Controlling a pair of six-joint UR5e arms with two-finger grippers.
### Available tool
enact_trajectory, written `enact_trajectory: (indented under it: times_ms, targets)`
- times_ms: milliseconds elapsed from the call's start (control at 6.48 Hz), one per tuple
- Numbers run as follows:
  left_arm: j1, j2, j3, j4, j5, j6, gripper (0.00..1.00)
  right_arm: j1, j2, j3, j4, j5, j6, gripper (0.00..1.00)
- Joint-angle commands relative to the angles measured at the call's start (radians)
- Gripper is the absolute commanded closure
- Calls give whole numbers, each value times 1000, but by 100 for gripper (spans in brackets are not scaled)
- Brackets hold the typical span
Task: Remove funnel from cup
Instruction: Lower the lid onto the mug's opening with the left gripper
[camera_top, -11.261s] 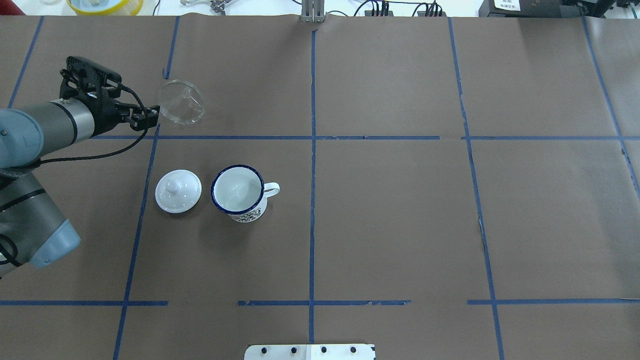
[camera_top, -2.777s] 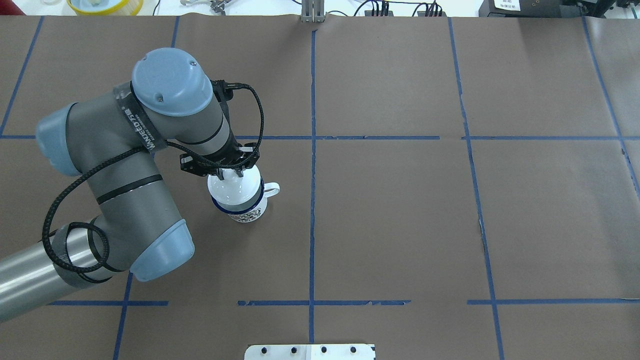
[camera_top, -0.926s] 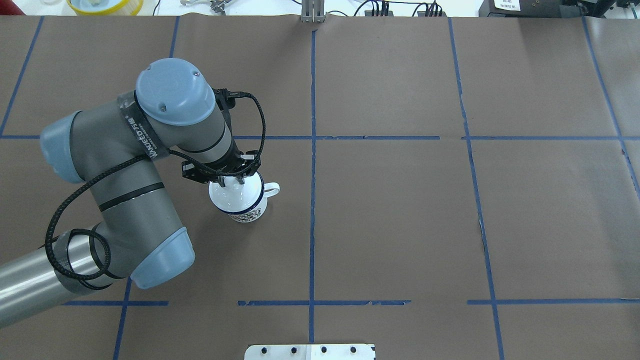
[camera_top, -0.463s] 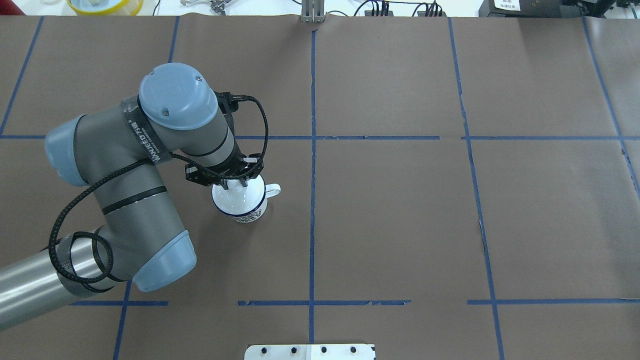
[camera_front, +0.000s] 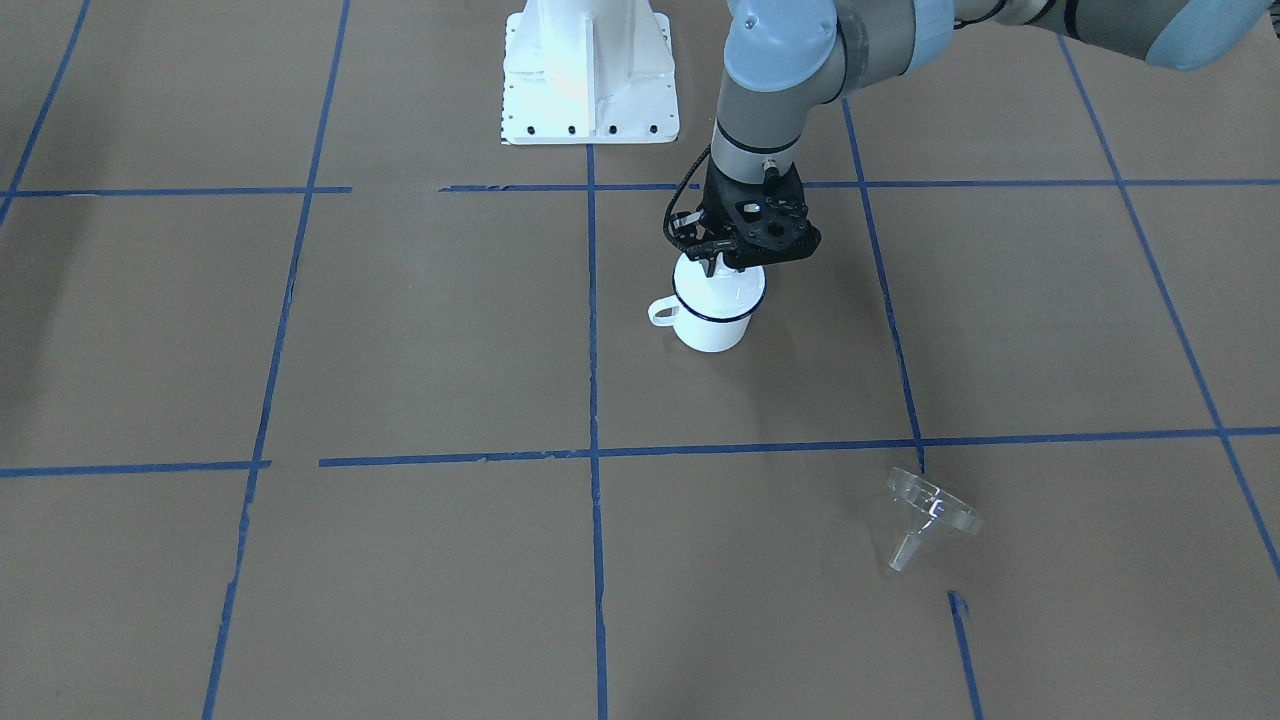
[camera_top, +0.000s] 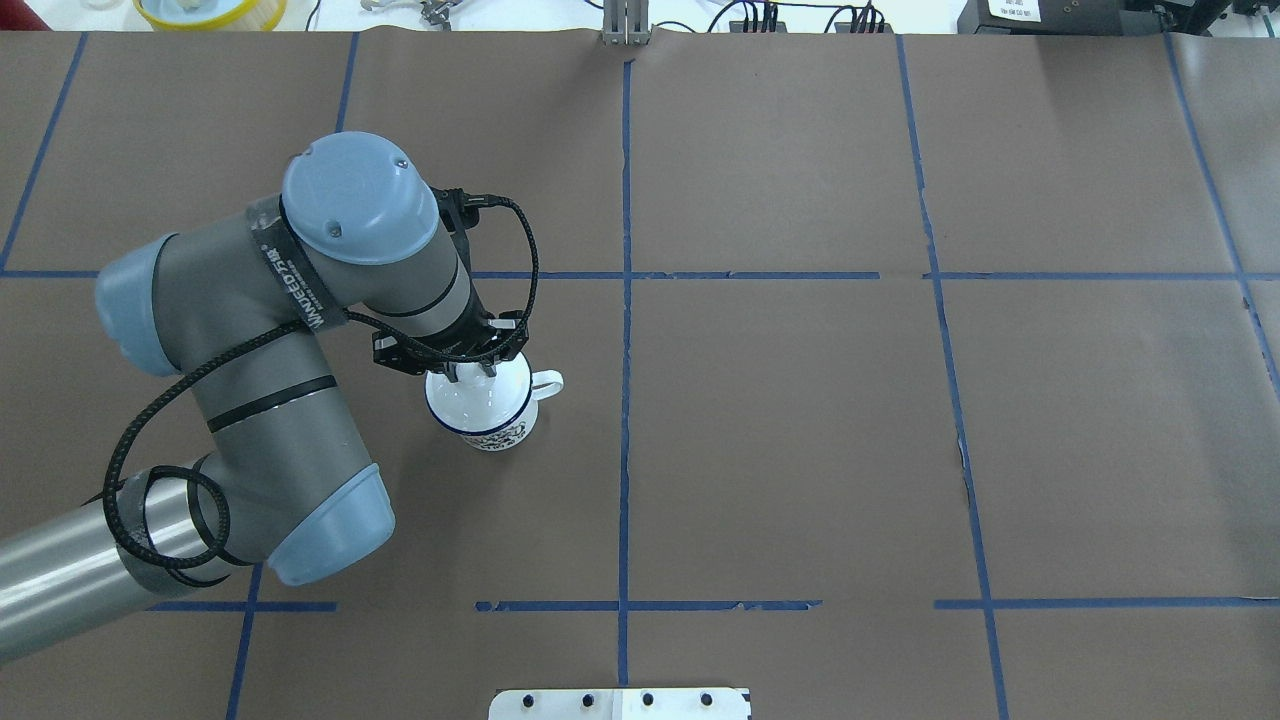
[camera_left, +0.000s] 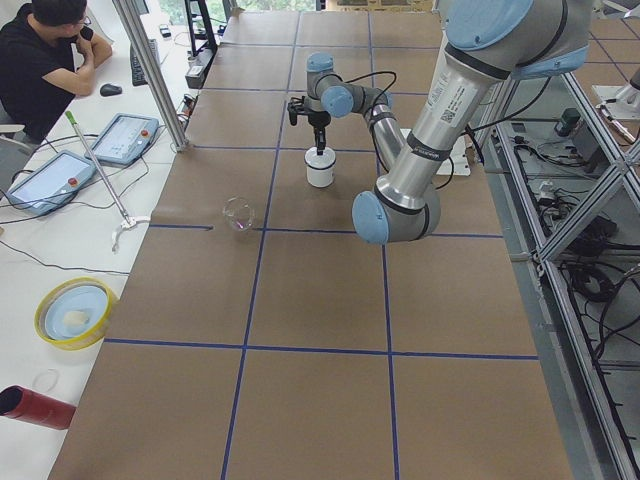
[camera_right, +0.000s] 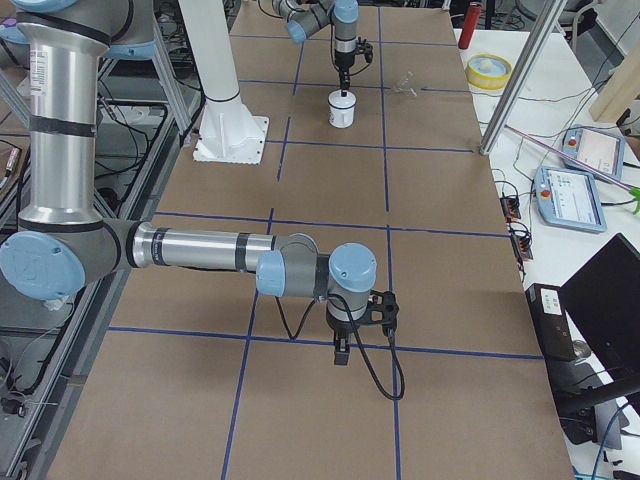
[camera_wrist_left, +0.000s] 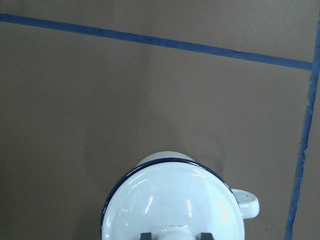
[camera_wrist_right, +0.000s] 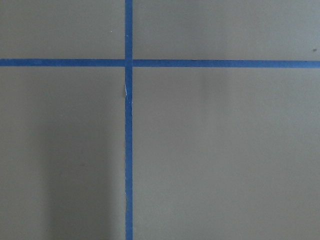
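The clear funnel (camera_front: 925, 515) lies on its side on the brown table, far from the cup; it also shows in the exterior left view (camera_left: 238, 214). In the overhead view the left arm hides it. The white cup (camera_front: 710, 332) with a dark blue rim stands upright (camera_top: 497, 436), covered by a round white lid (camera_top: 475, 397). My left gripper (camera_top: 470, 371) points straight down and is shut on the lid's knob, with the lid (camera_wrist_left: 170, 200) resting on the cup (camera_wrist_left: 155, 160). My right gripper (camera_right: 340, 352) hangs over bare table far away; I cannot tell whether it is open or shut.
Blue tape lines (camera_top: 625, 300) grid the brown paper. The robot's white base plate (camera_front: 588, 75) is at the near edge. A yellow bowl (camera_top: 210, 10) and cables lie beyond the far edge. An operator (camera_left: 45, 60) sits by the table's left end.
The funnel was left lying on the table earlier. The left gripper has lowered the lid onto the cup; the cup has shifted slightly.
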Motion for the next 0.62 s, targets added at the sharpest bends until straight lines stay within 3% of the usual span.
enact_trajectory:
  times_ms: [0, 154, 463]
  targets:
    - [0, 1, 1, 0, 0, 4, 58, 0, 0, 0, 0, 0, 0, 0]
    - [0, 1, 1, 0, 1, 4, 1, 0, -1, 0, 0, 0, 0, 0]
    - [0, 1, -2, 0, 1, 4, 0, 0, 0, 0, 0, 0, 0, 0]
